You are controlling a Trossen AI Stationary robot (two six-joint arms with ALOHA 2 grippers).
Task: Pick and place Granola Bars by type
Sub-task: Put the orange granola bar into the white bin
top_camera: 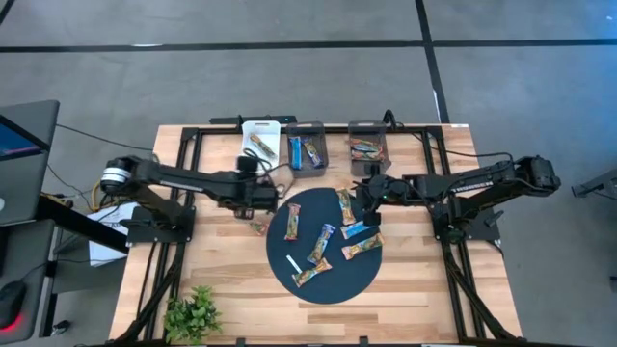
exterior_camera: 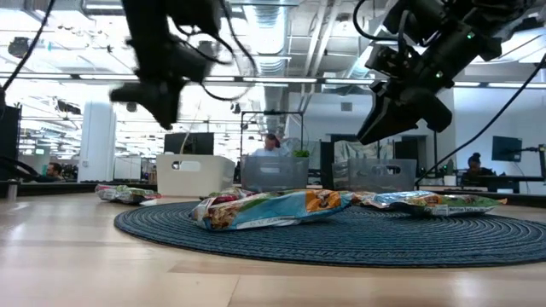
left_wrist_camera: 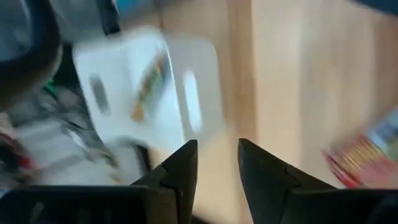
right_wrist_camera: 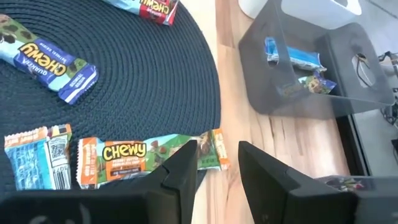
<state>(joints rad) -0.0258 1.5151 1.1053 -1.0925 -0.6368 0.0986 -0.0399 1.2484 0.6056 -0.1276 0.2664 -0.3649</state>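
Note:
Several wrapped granola bars lie flat on the round dark mat (top_camera: 323, 289): a blue one (top_camera: 292, 222), an orange-green one (top_camera: 345, 205) and others (top_camera: 362, 247). One reddish bar (top_camera: 258, 227) lies on the wood left of the mat. My left gripper (top_camera: 267, 198) hovers open and empty by the mat's upper left edge, high over the table (exterior_camera: 158, 95). My right gripper (top_camera: 371, 193) hangs open and empty over the mat's far right part. In its wrist view its fingers (right_wrist_camera: 217, 158) stand above the orange-green Chewy bar (right_wrist_camera: 134, 157). Near it lie a blue Chewy bar (right_wrist_camera: 53, 59) and a light-blue bar (right_wrist_camera: 34, 165).
Three bins stand at the far edge: a white one (top_camera: 260, 143) with an orange bar, a grey one (top_camera: 307, 146) with blue bars (right_wrist_camera: 298, 59), and a grey one (top_camera: 367, 145) with reddish bars. A thin white stick (top_camera: 294, 264) lies on the mat. A small plant (top_camera: 193, 313) stands near left.

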